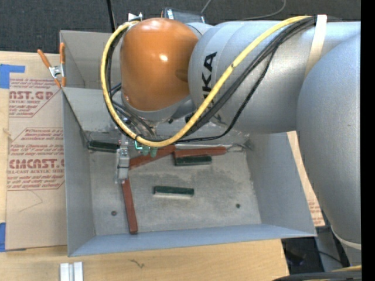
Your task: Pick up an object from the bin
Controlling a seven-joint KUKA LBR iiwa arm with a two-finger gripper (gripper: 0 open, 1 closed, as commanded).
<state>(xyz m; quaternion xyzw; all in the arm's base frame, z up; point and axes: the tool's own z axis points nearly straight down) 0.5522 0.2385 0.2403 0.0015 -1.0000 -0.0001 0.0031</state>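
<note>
**Hovering at the head of a long brown stick**

Hanging under the arm's glossy orange cover, the tool shows as a slim, silvery metal piece low in the left part of the grey metal bin. Its lower end sits right at the upper end of the long brown stick, a flat, matte, reddish-brown strip. The strip runs from there down towards the near wall, leaning slightly to the right. Whether the two touch cannot be told. Whether the tool is released or clenched cannot be told either, since the wrist and its cables cover that part.

A second brown stick of the same make slants up and to the right from just beside the tool. A third brown stick lies level near the back wall. Just beside it, on its near side, lies a short dark green bar.

Another dark bar, straight with squared edges, lies alone in the middle of the floor, well apart from the tool. A further dark bar lies at the back left, near the tool.

The bin's floor is dull, scuffed and speckled, and its walls are smooth sheet metal. A yellow cable loops round the orange cover.
</note>
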